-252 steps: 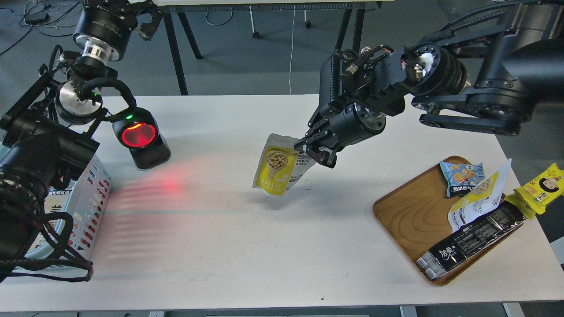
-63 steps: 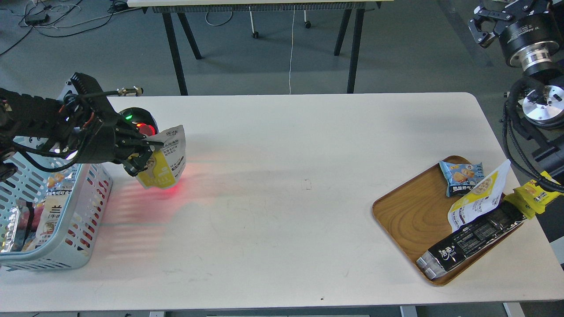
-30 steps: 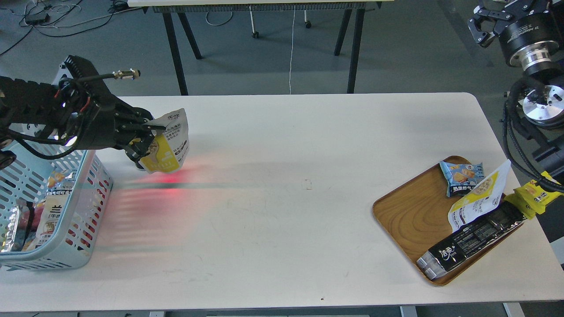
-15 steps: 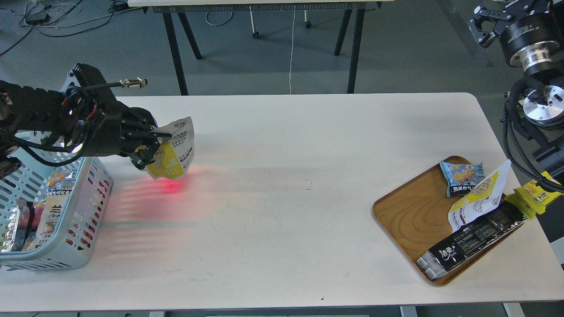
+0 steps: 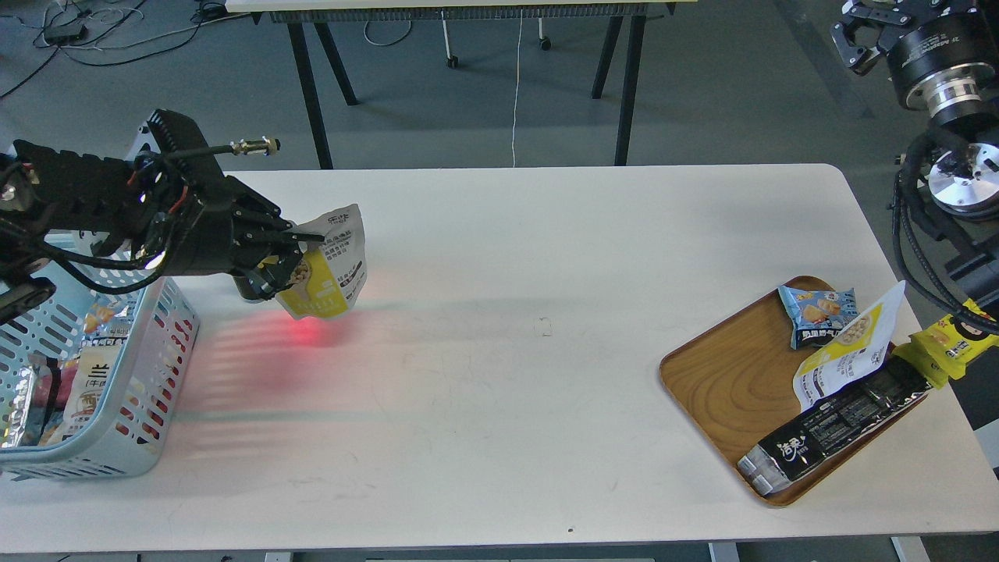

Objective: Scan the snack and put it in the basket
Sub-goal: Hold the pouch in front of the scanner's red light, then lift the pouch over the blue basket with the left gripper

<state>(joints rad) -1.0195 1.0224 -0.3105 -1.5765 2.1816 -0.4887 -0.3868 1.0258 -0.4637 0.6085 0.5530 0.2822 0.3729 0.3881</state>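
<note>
My left gripper (image 5: 293,254) is shut on the snack (image 5: 332,269), a small pouch with a yellow lower front, a round window and a silver-grey top. It holds the pouch above the white table, over a red patch of scanner light. The scanner itself is hidden behind the gripper and pouch. The light blue basket (image 5: 156,375) stands at the table's left edge, below my left arm, with several packs inside. My right arm is folded back at the upper right; its gripper (image 5: 858,35) is small and dark there.
A brown wooden tray (image 5: 726,382) sits at the right with a blue pack (image 5: 815,312), a larger yellow-and-white pouch (image 5: 847,351) and a black bar pack (image 5: 827,437). A yellow packet (image 5: 948,343) lies at the table's right edge.
The left gripper, now holding the snack, has moved down and across, to over the scanner's red light. The right arm has let go of the snack and moved up and away.
</note>
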